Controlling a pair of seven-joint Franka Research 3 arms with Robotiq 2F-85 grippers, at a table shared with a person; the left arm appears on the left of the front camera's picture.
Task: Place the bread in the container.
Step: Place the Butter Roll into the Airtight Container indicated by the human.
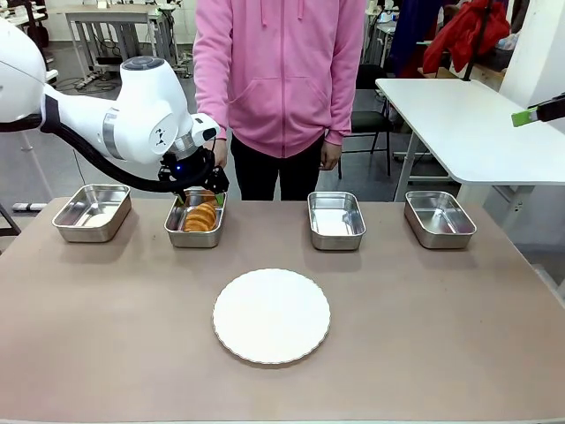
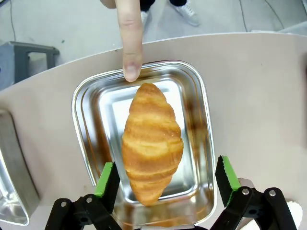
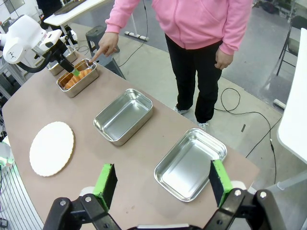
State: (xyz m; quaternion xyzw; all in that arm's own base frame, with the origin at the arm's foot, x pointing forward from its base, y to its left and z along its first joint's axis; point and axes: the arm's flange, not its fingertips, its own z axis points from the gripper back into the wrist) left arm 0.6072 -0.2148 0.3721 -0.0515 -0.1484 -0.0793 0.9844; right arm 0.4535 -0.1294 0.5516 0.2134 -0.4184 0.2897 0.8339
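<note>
The bread (image 2: 152, 143) fills the container (image 2: 84, 129) lengthwise, bare steel either side. A person's finger (image 2: 130, 43) blocks its far rim. The left tool (image 2: 167, 179) straddles the near end, jaws wide.

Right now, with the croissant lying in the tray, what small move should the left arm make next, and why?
Probably lift the left gripper straight up. Its jaws stand open on either side of the croissant, which lies flat in the tray that the person's finger points to, so nothing is left to hold.

White arms (image 1: 132, 110), black green-padded fingers (image 2: 108, 179)
</note>
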